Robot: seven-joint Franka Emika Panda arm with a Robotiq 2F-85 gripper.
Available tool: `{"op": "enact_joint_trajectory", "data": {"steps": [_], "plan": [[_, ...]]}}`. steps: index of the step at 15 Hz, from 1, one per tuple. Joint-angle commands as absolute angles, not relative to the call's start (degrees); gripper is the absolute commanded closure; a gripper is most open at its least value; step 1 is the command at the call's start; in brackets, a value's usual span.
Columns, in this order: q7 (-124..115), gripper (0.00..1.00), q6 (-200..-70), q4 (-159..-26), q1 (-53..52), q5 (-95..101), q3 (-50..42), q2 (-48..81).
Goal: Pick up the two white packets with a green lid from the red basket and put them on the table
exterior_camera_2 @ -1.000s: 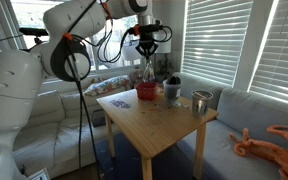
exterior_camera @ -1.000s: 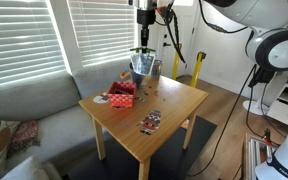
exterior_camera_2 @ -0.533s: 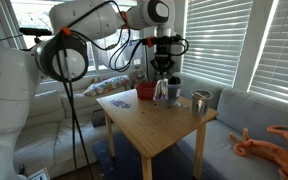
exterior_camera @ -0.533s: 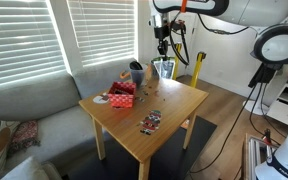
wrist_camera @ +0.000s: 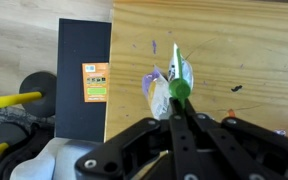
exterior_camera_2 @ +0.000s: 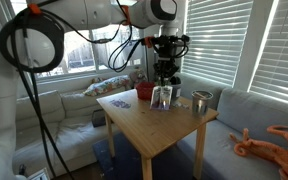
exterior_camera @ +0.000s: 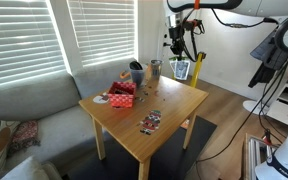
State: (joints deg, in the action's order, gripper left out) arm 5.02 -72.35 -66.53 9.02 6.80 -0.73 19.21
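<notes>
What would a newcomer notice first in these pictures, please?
The robot's hand holds a white packet with a green lid in the air, near one edge of the table. The red basket sits on the side towards the sofa.

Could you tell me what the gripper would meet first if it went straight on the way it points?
Probably the table, near its edge: in the wrist view the gripper, shut on a white packet, points at bare wood. The packet would touch first; height is unclear.
</notes>
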Motion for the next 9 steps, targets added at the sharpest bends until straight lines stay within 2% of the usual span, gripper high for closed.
{"op": "enact_joint_trajectory", "data": {"steps": [1, 9], "plan": [[4.6, 0.99, -72.9, -65.7, 9.3, 5.5, -0.6, 20.1], [3.7, 0.99, -84.0, -68.4, 8.1, 7.0, -0.3, 22.0]]}}
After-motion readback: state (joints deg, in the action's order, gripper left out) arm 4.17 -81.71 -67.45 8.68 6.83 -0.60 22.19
